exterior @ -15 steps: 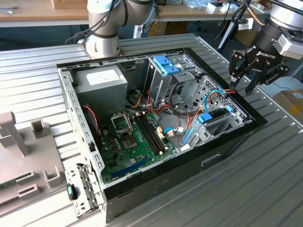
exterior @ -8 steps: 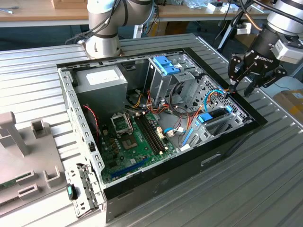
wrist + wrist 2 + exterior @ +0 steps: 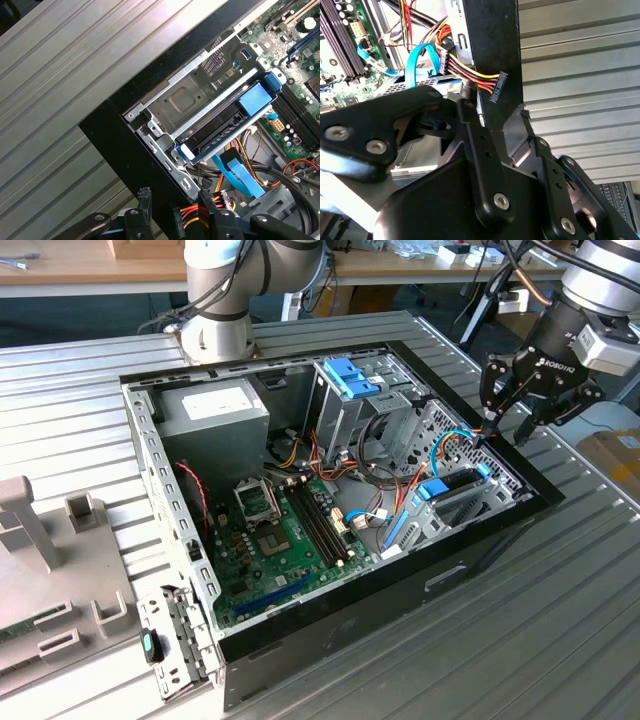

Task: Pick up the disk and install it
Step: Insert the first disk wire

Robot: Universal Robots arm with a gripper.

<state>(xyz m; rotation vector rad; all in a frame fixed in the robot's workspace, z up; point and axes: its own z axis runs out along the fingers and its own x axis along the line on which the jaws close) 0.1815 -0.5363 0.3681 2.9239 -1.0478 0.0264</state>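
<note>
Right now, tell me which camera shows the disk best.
The first wrist view: the disk lies in its metal bay, blue frame and dark edge visible end to end. The exterior view shows the disk from farther off. The second wrist view faces cables and the case's black edge.

Open computer case (image 3: 330, 632) on ribbed metal table (image 3: 560, 640), green motherboard (image 3: 280, 540), grey power supply (image 3: 215, 415) inside

Bright, even light fills the exterior view. The ribbed table (image 3: 560, 640) shines pale, and soft shadow lies inside the case (image 3: 340, 618), below its walls, and on the table in front of it. In the first wrist view a pinkish-white glare washes out part of the table's ribs. In the second wrist view the table is nearly overexposed, while the black gripper (image 3: 495, 106), close to the lens, looks dark and soft.
</note>
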